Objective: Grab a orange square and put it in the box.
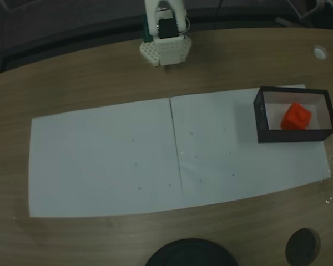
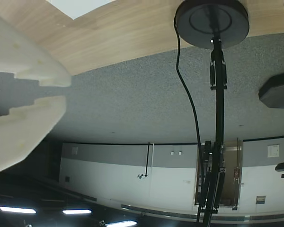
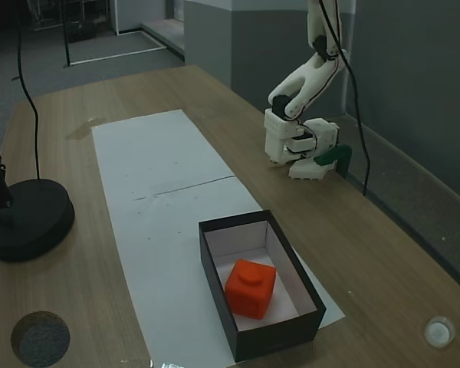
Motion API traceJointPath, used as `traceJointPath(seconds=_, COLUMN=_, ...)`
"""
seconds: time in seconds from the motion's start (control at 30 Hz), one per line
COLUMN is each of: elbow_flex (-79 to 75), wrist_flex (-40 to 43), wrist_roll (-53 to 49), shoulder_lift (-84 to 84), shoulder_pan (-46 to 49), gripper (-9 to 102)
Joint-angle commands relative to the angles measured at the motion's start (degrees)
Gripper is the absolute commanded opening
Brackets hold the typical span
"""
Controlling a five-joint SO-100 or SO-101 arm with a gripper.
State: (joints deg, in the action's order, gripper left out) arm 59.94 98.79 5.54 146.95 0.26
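The orange square (image 1: 296, 116) lies inside the box (image 1: 259, 119) at the right end of the white paper; the other fixed view shows the orange square (image 3: 251, 287) resting on the pale floor of the box (image 3: 276, 337). The arm (image 3: 303, 84) is folded upright over its base at the table's far edge, well away from the box. In the wrist view my gripper (image 2: 66, 92) enters from the left and points out over the room. Its two white fingers nearly touch and hold nothing.
A white paper sheet (image 1: 127, 155) covers the table's middle. A large black round stand base (image 3: 27, 218) with a pole and a round hole in the table top are near the table's edge. A small white round cap (image 1: 320, 52) lies beyond the box.
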Motion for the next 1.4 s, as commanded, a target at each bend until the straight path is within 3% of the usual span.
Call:
traceJointPath(seconds=0.0, elbow_flex=9.4, wrist_flex=-2.6, wrist_roll=-0.2, shoulder_lift=8.7, shoulder_pan=0.2, gripper=0)
traceJointPath(seconds=0.3, elbow_flex=36.2, wrist_flex=-10.1, wrist_roll=-3.2, shoulder_lift=32.7, shoulder_pan=0.7, gripper=0)
traceJointPath(seconds=0.63, elbow_flex=60.0, wrist_flex=-27.1, wrist_roll=-4.7, shoulder_lift=51.0, shoulder_pan=0.7, gripper=0)
traceJointPath(seconds=0.93, elbow_flex=78.8, wrist_flex=-33.0, wrist_roll=-4.1, shoulder_lift=52.3, shoulder_pan=0.5, gripper=0)
traceJointPath(seconds=1.17, elbow_flex=101.7, wrist_flex=-41.6, wrist_roll=-4.6, shoulder_lift=52.3, shoulder_pan=0.7, gripper=0)
traceJointPath(seconds=1.37, elbow_flex=115.3, wrist_flex=-42.2, wrist_roll=-4.4, shoulder_lift=52.3, shoulder_pan=0.7, gripper=0)
